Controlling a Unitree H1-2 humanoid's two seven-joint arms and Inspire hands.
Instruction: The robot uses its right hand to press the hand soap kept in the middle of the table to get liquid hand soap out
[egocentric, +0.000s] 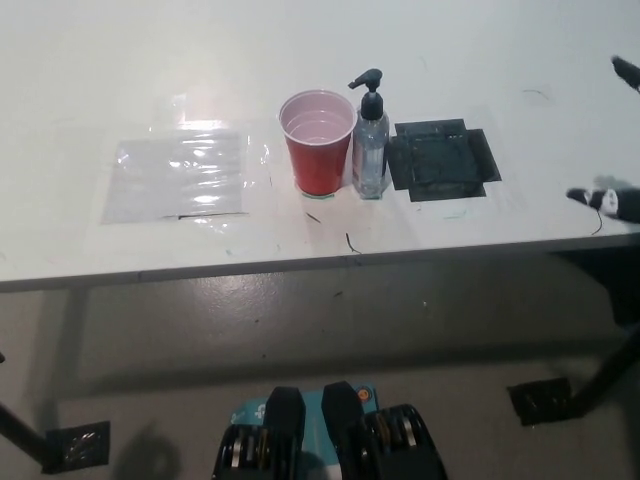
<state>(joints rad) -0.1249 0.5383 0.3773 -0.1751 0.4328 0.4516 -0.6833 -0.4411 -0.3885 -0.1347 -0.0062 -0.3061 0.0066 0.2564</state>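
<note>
A clear hand soap bottle (371, 150) with a black pump head stands upright in the middle of the white table (300, 40). Its spout points left, over a red plastic cup (319, 141) that stands right beside it. My black right hand (612, 199) shows only as a fingertip or two at the far right edge, over the table's right side and well away from the bottle. Most of that hand is cut off by the frame. My white left hand is out of view.
A black square patch (442, 159) lies flat just right of the bottle. A clear plastic sheet (182, 176) lies on the table's left part. The table's front edge runs across the middle of the picture, with grey floor below.
</note>
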